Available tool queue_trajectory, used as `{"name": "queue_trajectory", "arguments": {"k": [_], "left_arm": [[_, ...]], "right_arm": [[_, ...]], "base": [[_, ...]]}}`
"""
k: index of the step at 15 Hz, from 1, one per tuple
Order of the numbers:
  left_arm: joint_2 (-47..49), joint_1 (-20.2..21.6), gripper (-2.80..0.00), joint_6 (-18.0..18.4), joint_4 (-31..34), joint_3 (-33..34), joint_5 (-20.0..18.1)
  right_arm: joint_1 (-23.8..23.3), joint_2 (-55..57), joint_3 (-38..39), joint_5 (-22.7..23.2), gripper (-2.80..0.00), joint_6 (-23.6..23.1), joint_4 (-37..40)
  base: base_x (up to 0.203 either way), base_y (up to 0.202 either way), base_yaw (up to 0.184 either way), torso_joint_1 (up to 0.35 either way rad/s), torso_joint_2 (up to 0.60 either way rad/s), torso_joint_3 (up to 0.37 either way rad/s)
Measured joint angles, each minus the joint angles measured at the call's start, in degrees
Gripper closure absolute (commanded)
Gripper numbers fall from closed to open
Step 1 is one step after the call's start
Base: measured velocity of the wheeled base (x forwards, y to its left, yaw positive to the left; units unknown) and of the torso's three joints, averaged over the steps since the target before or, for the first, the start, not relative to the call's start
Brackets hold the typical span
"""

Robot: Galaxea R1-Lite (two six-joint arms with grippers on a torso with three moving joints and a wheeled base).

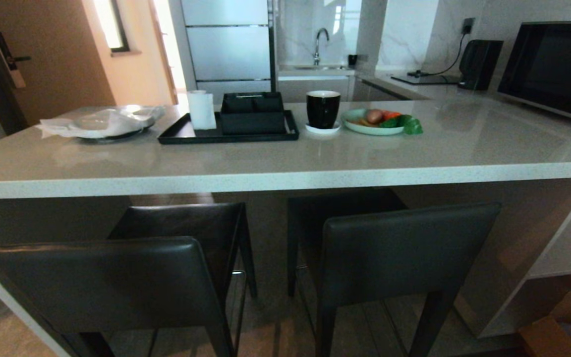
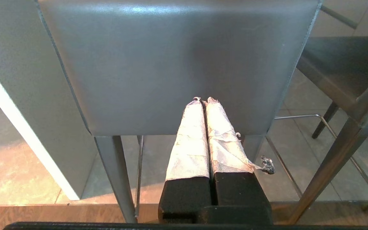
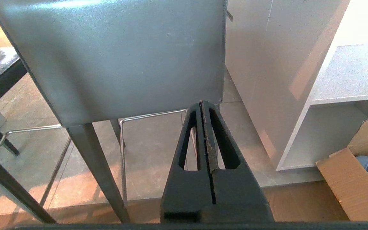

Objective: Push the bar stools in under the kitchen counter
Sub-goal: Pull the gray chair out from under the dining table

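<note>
Counter (image 1: 285, 173); 2 stools' (image 1: 404, 248) backrests robotward

My left gripper (image 2: 203, 99) has two long fingers (image 2: 188, 140) wrapped in pale, crinkled tape that is greyish-white, with a frayed loose strip curling off one side. Below the wrap, the finger bases are plain black blocks set on a black mount. My right gripper (image 3: 201, 103) is bare black all over: two tapering fingers (image 3: 222, 140), each with a long teardrop cut-out, and a worn, scuffed strip along the inner edge where they meet. Its base is a broad black block with a narrow central slot.
</note>
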Motion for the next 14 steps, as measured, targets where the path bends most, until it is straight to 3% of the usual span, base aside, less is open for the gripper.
{"name": "queue_trajectory", "arguments": {"k": [14], "left_arm": [[0.0,0.0,0.0,0.0,0.0,0.0,0.0]], "right_arm": [[0.0,0.0,0.0,-0.1,0.0,0.0,0.0]], "base": [[0.0,0.0,0.0,0.0,0.0,0.0]]}}
